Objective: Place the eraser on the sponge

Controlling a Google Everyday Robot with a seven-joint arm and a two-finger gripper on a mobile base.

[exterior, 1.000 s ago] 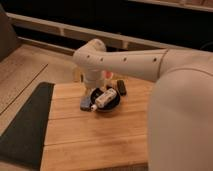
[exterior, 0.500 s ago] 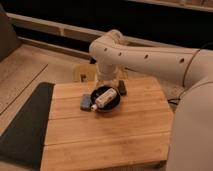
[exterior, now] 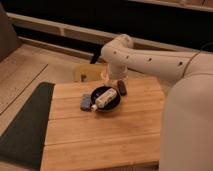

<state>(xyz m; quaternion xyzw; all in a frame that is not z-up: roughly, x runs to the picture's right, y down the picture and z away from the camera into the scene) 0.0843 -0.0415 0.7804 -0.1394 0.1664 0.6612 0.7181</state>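
The eraser [exterior: 122, 89] is a small dark block lying on the wooden table [exterior: 100, 140], just right of a black bowl. The sponge [exterior: 86, 102], a flat blue-grey pad, lies against the bowl's left side. My white arm reaches in from the right and bends down near the table's back edge. My gripper [exterior: 114, 78] hangs there, just behind the bowl and a little up-left of the eraser. I see nothing held in it.
The black bowl [exterior: 107, 99] holds a white cylinder [exterior: 103, 99] lying on its side. A yellow seat [exterior: 87, 72] stands behind the table. A dark mat [exterior: 25, 125] lies on the floor to the left. My arm's body fills the right side.
My arm has swung right and back from over the bowl, uncovering the sponge and bowl. The eraser, sponge and bowl have stayed in place.
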